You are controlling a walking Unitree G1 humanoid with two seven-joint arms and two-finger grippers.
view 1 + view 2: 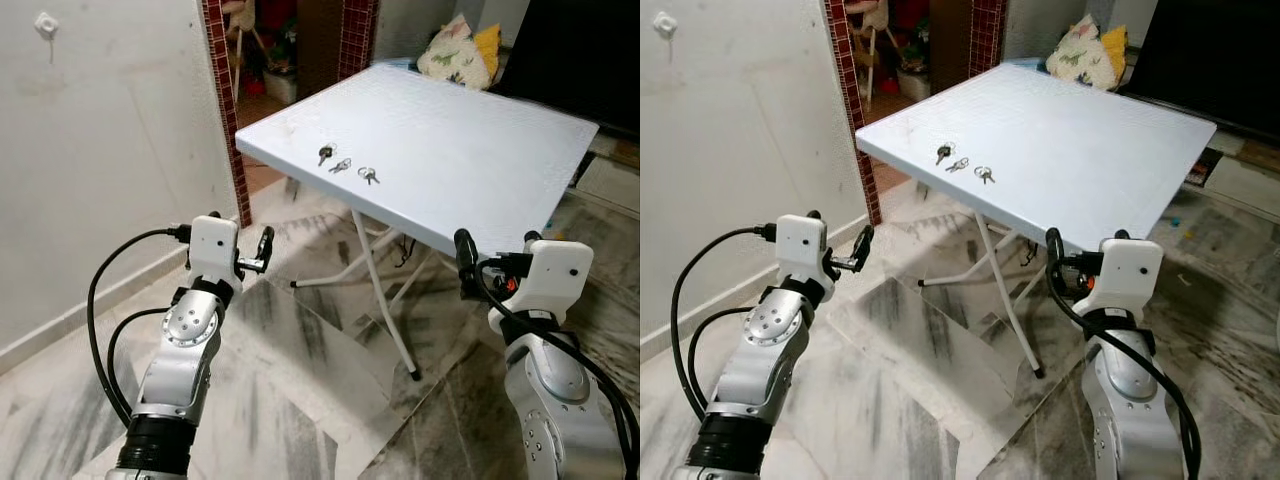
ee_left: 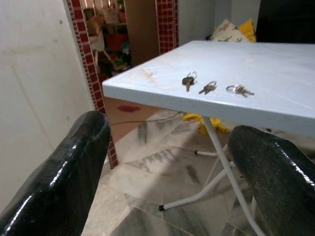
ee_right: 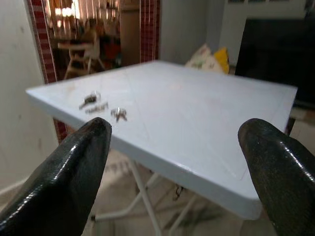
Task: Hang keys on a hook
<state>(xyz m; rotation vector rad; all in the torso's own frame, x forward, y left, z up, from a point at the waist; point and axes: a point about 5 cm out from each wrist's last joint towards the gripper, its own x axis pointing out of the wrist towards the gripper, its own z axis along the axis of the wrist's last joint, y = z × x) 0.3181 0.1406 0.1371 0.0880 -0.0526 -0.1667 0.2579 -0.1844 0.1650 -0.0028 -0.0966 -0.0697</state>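
Lying on the white table [image 1: 480, 150], three key sets [image 1: 341, 165] face both wide-open, empty hands [image 2: 167, 167] [image 3: 177, 162].

Item: white folding table [image 1: 470, 150], standing on marbled floor [image 1: 300, 380].
I count three sets of keys on its top, in a short row near the corner closest to the brick-red pillar [image 1: 222, 90]: first set [image 1: 325, 153] nearest that pillar, second [image 1: 341, 165] just beside it, third [image 1: 368, 175] farthest.
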